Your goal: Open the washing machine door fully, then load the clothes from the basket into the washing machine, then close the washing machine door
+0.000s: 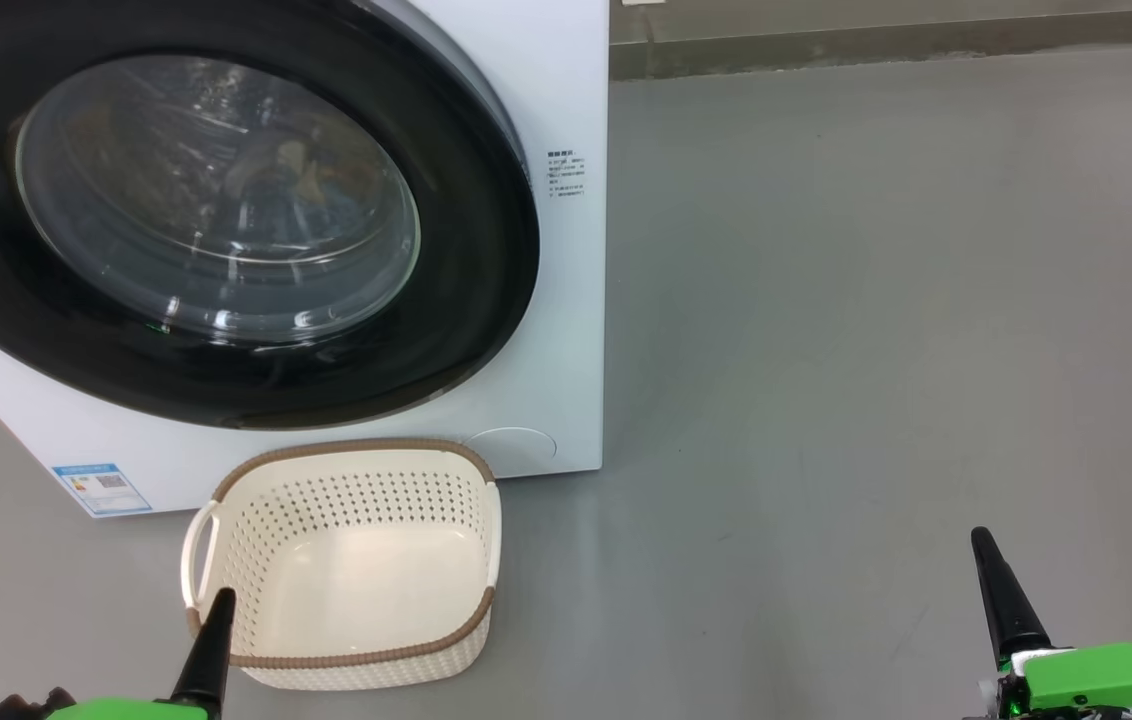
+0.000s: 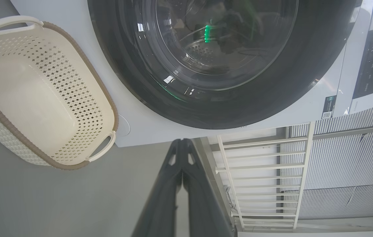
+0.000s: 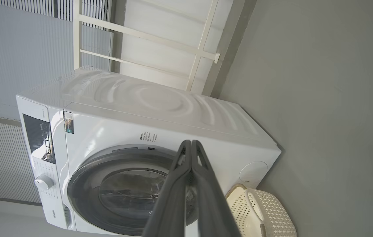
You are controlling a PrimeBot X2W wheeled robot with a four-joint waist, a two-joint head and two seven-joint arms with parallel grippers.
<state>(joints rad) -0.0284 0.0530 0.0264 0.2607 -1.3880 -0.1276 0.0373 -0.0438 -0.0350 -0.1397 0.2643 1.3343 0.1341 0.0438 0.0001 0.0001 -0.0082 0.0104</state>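
While the door [image 1: 226, 220] sits closed flush against the washer [image 1: 566, 330], its glossy black ring frames a bulging clear glass bowl full of reflections. A dim brownish shape behind the glass may be the clothes [image 1: 294, 168], though glare blurs it. Just before the washer, on the grey floor [image 1: 876, 300], stands the cream basket [image 1: 356, 448], perforated, brown-rimmed, white-handled, its smooth bottom showing. Over its near-left corner hangs the left gripper [image 1: 222, 600], with the right gripper [image 1: 979, 540] well apart. Both have jaws pressed together, holding nothing.
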